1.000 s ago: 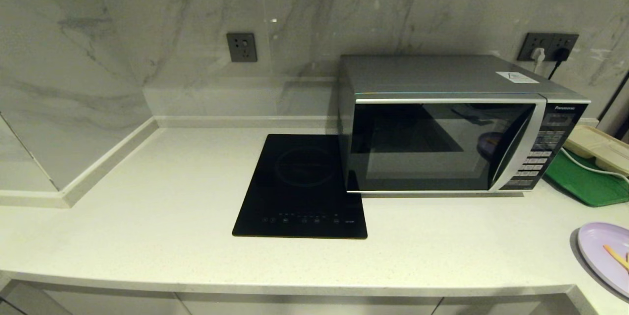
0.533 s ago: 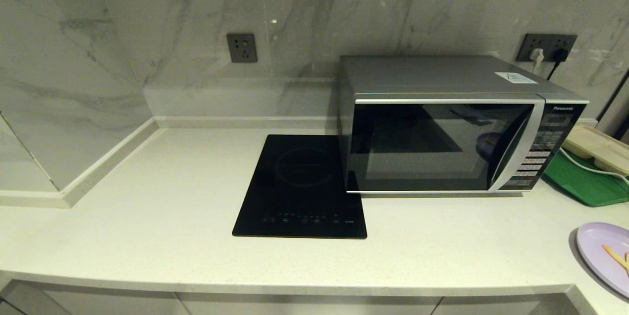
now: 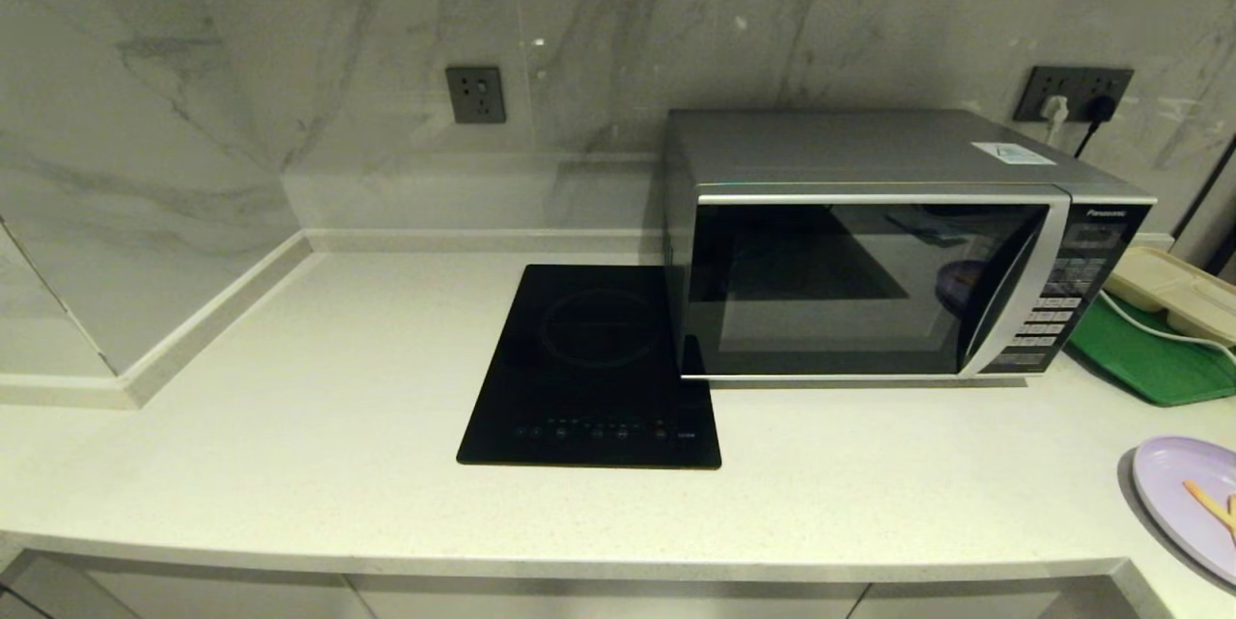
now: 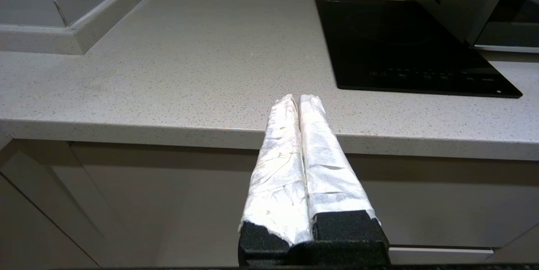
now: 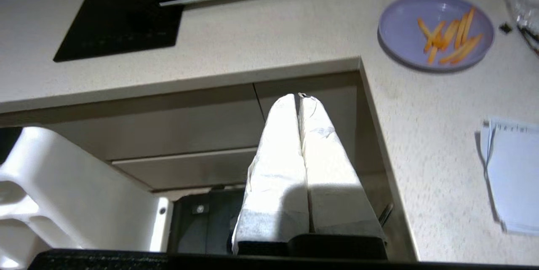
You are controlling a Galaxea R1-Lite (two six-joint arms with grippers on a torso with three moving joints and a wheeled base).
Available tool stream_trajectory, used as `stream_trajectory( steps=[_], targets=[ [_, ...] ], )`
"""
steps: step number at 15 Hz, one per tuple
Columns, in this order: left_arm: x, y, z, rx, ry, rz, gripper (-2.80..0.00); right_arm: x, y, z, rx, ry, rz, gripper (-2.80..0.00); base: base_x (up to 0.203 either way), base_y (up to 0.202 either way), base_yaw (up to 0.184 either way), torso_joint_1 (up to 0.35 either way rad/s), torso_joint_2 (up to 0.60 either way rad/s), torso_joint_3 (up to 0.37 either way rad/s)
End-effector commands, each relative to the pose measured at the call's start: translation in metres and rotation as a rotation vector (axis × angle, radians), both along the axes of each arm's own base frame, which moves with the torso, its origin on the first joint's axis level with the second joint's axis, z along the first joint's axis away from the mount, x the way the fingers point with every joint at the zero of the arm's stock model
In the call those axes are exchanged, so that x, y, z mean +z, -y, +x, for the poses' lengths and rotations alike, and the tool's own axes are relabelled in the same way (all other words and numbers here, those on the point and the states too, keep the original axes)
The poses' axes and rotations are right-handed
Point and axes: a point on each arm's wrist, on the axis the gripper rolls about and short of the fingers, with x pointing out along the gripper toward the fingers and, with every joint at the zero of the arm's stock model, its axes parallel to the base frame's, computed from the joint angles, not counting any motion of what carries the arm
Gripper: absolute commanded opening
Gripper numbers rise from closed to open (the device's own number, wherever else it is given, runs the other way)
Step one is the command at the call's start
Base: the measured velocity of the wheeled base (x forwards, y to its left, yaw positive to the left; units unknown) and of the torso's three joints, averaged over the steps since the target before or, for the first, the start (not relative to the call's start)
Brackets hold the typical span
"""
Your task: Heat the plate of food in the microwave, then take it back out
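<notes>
So we've got the countertop [image 3: 290, 426] with the microwave [image 3: 898, 252] at its back right, door shut, the black induction hob [image 3: 591, 368] tucked right against its left side, and a green tray [image 3: 1149, 358] carrying a beige container [image 3: 1173, 291] just past its right side. The plate of food [image 3: 1190, 503] sits at the counter's right edge, well in front of the tray, with nothing between it and the microwave door. Both our claws hang by the counter's front edge, above it: the left gripper [image 4: 299, 99] and the right gripper [image 5: 298, 98] each have their wrapped fingers pressed together, holding nothing.
</notes>
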Motion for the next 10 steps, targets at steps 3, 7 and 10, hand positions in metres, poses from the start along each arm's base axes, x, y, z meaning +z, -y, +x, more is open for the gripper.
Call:
stream_trajectory(
  steps=[3,7,10],
  targets=[
    [0.0,0.0,0.0,0.001,0.0,0.0,-2.8,-0.046,0.004,-0.01,0.029,0.049,-0.06,-2.8,0.0,0.0,0.0,0.0,0.0,0.0],
    [0.0,0.0,0.0,0.001,0.0,0.0,-2.8,-0.074,0.005,0.0,-0.001,0.069,-0.122,-2.8,0.0,0.0,0.0,0.0,0.0,0.0],
    [0.0,0.0,0.0,0.001,0.0,0.0,-2.8,-0.082,0.005,0.038,-0.004,0.087,-0.114,-2.8,0.0,0.0,0.0,0.0,0.0,0.0]
  ],
)
